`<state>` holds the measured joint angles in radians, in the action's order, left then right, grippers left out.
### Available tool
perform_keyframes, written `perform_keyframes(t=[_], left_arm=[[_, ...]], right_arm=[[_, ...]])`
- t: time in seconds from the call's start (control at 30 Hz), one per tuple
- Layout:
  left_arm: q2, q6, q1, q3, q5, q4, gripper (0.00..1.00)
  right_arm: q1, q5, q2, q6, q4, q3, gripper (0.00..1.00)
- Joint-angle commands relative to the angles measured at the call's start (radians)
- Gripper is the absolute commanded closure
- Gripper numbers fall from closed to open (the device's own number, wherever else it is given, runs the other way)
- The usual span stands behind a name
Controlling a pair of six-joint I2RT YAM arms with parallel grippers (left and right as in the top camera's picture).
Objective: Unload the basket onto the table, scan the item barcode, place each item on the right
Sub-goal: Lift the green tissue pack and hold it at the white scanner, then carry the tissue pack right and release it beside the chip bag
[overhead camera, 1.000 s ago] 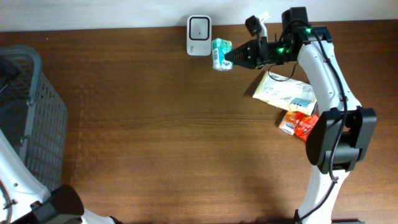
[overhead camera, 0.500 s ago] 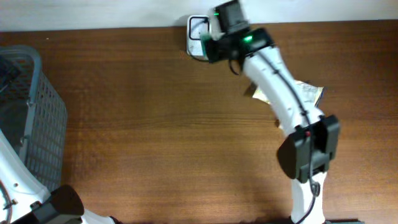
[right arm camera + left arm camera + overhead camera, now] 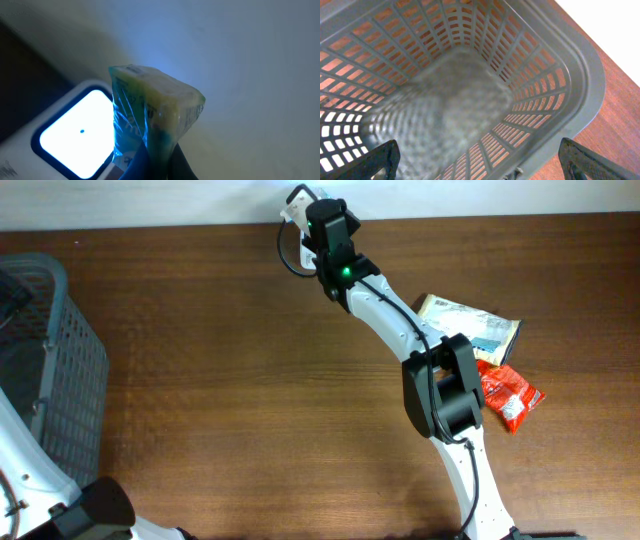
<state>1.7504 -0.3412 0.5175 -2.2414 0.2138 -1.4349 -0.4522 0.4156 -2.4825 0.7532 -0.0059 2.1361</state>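
Item: green-and-yellow wrapped packet (image 3: 155,107), pinched at its lower end by the right gripper (image 3: 152,162), jaws nearly together on it; it sits mid-frame in the right wrist view, just right of the scanner (image 3: 75,132) and its lit window at lower left. Handling: square the packet's barcode face to that window and hold steady without squeezing harder, though which face carries the code cannot be told here. Left gripper (image 3: 480,162): spread wide, holding nothing, above the grey basket (image 3: 580,85); leave it there.
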Motion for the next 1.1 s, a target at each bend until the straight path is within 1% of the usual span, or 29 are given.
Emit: perform_keyframes(t=[0.0,0.07,0.13,0.37,0.5,0.53,0.6,0.63,0.67,0.73,0.77,0.8,0.87,0.93,0.97,1.0,1.03,1.07], left_arm=[[-0.002,-0.01,0.002,-0.011,0.0,0.0,0.01],[-0.002,-0.01,0.002,-0.011,0.0,0.0,0.01],[-0.002,-0.01,0.002,-0.011,0.0,0.0,0.01],[-0.002,-0.01,0.002,-0.011,0.0,0.0,0.01],[-0.002,-0.01,0.002,-0.011,0.0,0.0,0.01],[-0.002,-0.01,0.002,-0.011,0.0,0.0,0.01],[-0.002,-0.01,0.002,-0.011,0.0,0.0,0.01],[-0.002,-0.01,0.002,-0.011,0.0,0.0,0.01],[-0.002,-0.01,0.002,-0.011,0.0,0.0,0.01],[-0.002,-0.01,0.002,-0.011,0.0,0.0,0.01],[-0.002,-0.01,0.002,-0.011,0.0,0.0,0.01],[-0.002,-0.01,0.002,-0.011,0.0,0.0,0.01],[-0.002,-0.01,0.002,-0.011,0.0,0.0,0.01],[-0.002,-0.01,0.002,-0.011,0.0,0.0,0.01],[-0.002,-0.01,0.002,-0.011,0.0,0.0,0.01],[-0.002,-0.01,0.002,-0.011,0.0,0.0,0.01],[-0.002,-0.01,0.002,-0.011,0.0,0.0,0.01],[-0.002,-0.01,0.002,-0.011,0.0,0.0,0.01]], right_arm=[[0.021,-0.081,-0.063,0.269,0.007,0.008,0.96],[0.021,-0.095,-0.076,0.341,0.025,0.008,0.96],[0.021,-0.094,-0.077,0.365,0.026,0.008,0.96],[0.018,-0.09,-0.071,0.365,0.025,0.008,0.96],[-0.006,-0.061,0.009,0.364,0.018,0.008,0.96],[-0.011,-0.051,0.032,0.34,0.001,0.008,0.96],[-0.016,-0.042,0.08,0.22,-0.047,0.008,0.96],[-0.018,-0.042,0.13,0.089,-0.114,0.008,0.96],[-0.019,-0.05,0.176,-0.013,-0.181,0.008,0.96],[-0.019,-0.102,0.31,-0.303,-0.396,0.008,0.96],[-0.018,-0.106,0.382,-0.463,-0.522,0.008,0.96],[-0.012,-0.106,0.461,-0.582,-0.674,0.008,0.96],[0.006,-0.105,0.578,-0.676,-0.936,0.008,0.96],[0.04,-0.105,0.639,-0.77,-1.139,0.008,0.96],[0.078,-0.094,0.648,-0.876,-1.252,0.008,0.96],[0.129,-0.095,0.643,-1.025,-1.366,0.006,0.96],[0.194,-0.101,0.626,-1.132,-1.457,-0.014,0.96],[0.256,-0.143,0.607,-1.154,-1.496,-0.056,0.96]])
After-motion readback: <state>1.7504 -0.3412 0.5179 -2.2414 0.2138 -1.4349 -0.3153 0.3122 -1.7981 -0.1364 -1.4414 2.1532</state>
